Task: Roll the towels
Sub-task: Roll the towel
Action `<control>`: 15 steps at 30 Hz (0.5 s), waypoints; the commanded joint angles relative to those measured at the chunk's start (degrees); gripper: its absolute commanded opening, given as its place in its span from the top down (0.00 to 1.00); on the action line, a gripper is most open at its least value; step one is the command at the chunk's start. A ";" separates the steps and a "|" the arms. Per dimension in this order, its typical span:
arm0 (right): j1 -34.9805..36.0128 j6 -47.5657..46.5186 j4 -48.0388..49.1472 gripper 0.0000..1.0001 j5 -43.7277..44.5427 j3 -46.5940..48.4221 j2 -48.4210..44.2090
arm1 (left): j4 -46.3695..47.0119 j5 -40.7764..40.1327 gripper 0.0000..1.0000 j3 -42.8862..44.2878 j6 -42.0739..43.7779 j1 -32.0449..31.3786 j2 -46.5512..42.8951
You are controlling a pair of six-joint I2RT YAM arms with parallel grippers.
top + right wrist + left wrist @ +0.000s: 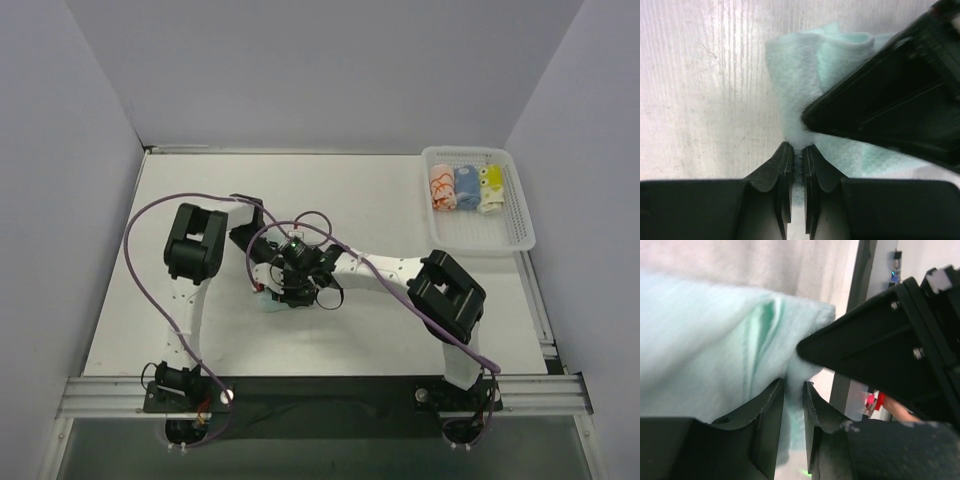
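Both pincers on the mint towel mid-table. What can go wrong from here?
1. The right pincer pinches only a thin edge of the mint-green towel; it may slip out when pulled.
2. The left pincer is letting go of the same cloth right beside it; the two could collide.
3. The towel looks bunched, not flat, so the roll may come out loose.

i work in what looks like a robot lab test cell. the white table [370, 200] is boxed in by plain pale walls [320, 70] behind it and on both its sides. along the table's near edge runs a bare aluminium rail [105, 398], where my left arm [195, 245] and right arm [450, 295] are bolted. purple cables [135, 235] loop loose above the tabletop. a white slotted basket [490, 235] sits at the table's far right corner.
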 commanded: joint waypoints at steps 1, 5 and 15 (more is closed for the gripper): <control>0.00 3.61 -14.79 1.00 -8.53 3.04 2.04 | 1.27 -4.49 0.66 0.83 -0.98 5.43 -4.42; -0.35 5.99 -17.08 1.00 -10.74 3.75 1.95 | 1.89 -3.17 0.63 3.98 -2.56 12.38 -6.01; -6.06 15.40 -21.57 1.00 -22.86 12.01 9.06 | 11.01 3.78 0.58 4.71 -11.42 29.52 -15.40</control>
